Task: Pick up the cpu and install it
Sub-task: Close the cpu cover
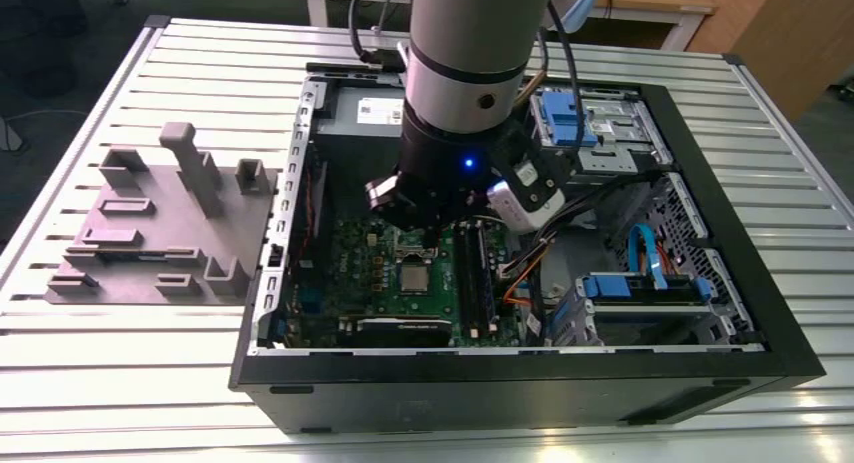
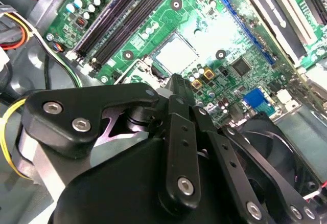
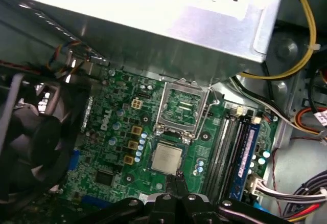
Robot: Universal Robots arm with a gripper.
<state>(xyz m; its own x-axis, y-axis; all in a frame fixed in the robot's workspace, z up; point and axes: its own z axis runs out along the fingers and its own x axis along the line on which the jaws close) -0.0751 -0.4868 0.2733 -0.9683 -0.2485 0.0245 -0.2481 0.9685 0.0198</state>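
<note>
In the exterior view the arm (image 1: 467, 73) is hanging over the open computer case (image 1: 534, 368), and the cpu (image 1: 416, 276) is lying flat just beside the raised socket frame (image 1: 411, 245). In the first wrist view the hand (image 3: 178, 180) is showing its fingers pinched together on nothing, near the cpu's edge farthest from that frame. In the second wrist view the cpu (image 2: 176, 55) is looking light, stiff, thin and slick-topped (fragile underneath, I judge), so its opposite edges are offering the only sound hold.

An open black case (image 1: 534, 393) lies on the slatted tabletop (image 1: 134, 383), green motherboard (image 1: 334, 273) inside; a grey fixture block (image 1: 147, 233) sits beside it.
</note>
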